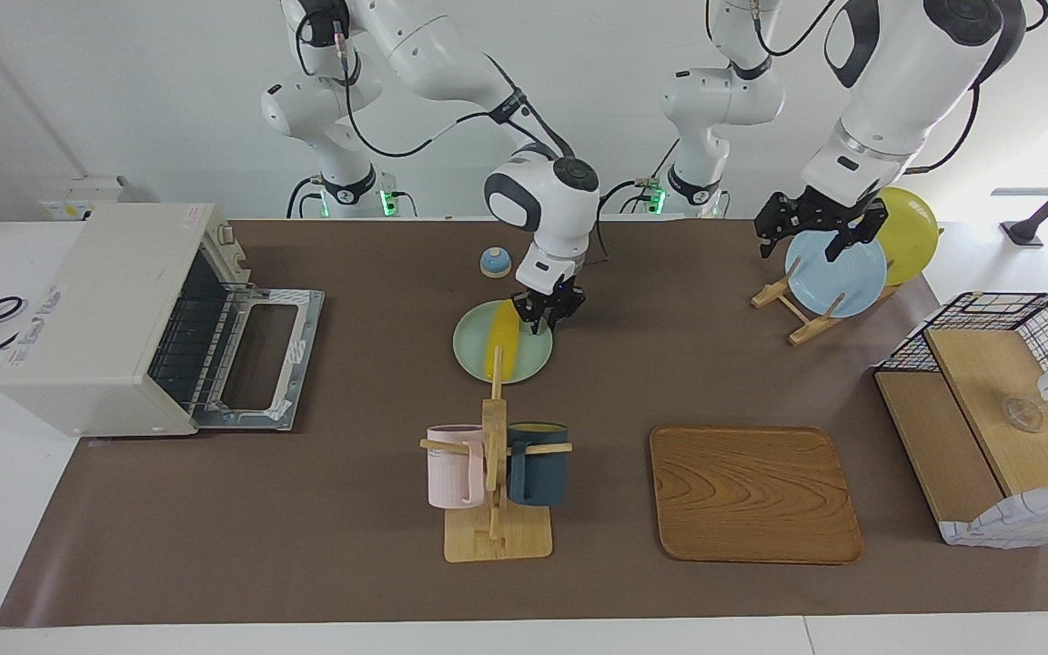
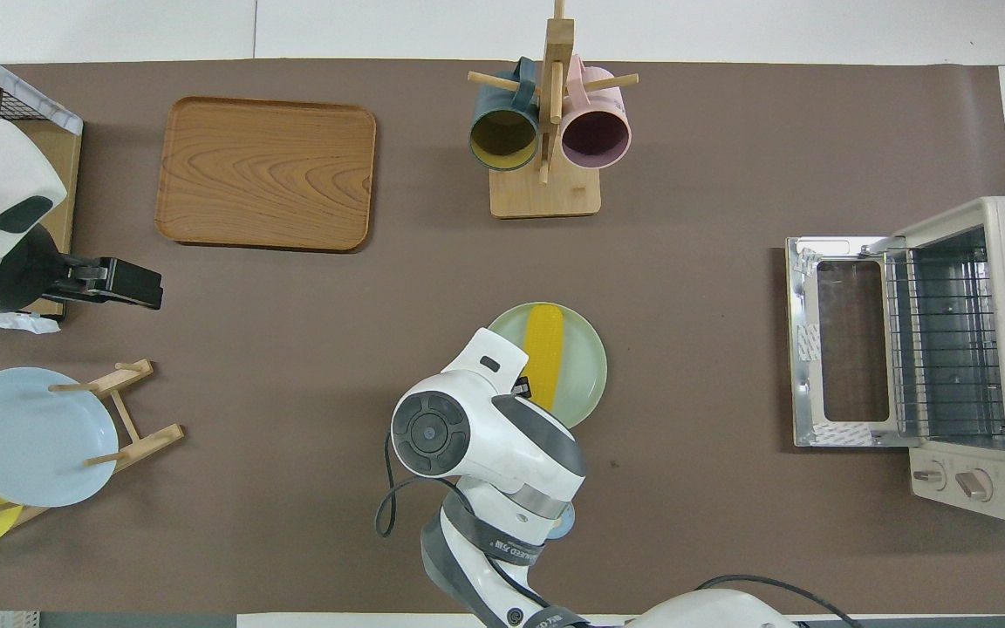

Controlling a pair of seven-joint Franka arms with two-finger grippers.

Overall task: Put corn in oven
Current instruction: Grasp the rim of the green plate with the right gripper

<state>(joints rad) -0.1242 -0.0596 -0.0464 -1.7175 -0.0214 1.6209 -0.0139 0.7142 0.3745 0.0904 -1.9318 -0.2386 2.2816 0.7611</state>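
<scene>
Nearest the robots, at the top of the frame in the facing view, a small blue bell (image 1: 495, 262) sits on the worktop (image 1: 351, 564). Toward the left arm's end, a wooden rack (image 1: 792, 314) holds a blue plate (image 1: 838, 277) and a yellow plate (image 1: 911, 232) upright. The left gripper (image 1: 817, 227) hangs beside that rack, fingers (image 1: 774, 218) spread apart and holding nothing.

Now the middle of the frame: the corn (image 1: 504, 338) lies lengthwise on a pale green plate (image 1: 469, 350), one end pointing at the robots. The right gripper (image 1: 549, 314) is down low over the plate's rim, just beside the corn's robot-side end. From where I stand I can't tell whether it is open or closed, nor whether it touches the corn.

Over at the right arm's end of the worktop, the oven (image 1: 96, 318) stands with its door (image 1: 260, 359) dropped flat open and the wire rack showing inside. It is well apart from the corn.

Farther out, in the lower half of the frame, a wooden stand (image 1: 497, 537) carries a pink mug (image 1: 454, 466) and a dark blue mug (image 1: 539, 464). A wooden tray (image 1: 754, 491) lies beside it, and a wire basket (image 1: 1015, 309) with boards sits at the left arm's end.
</scene>
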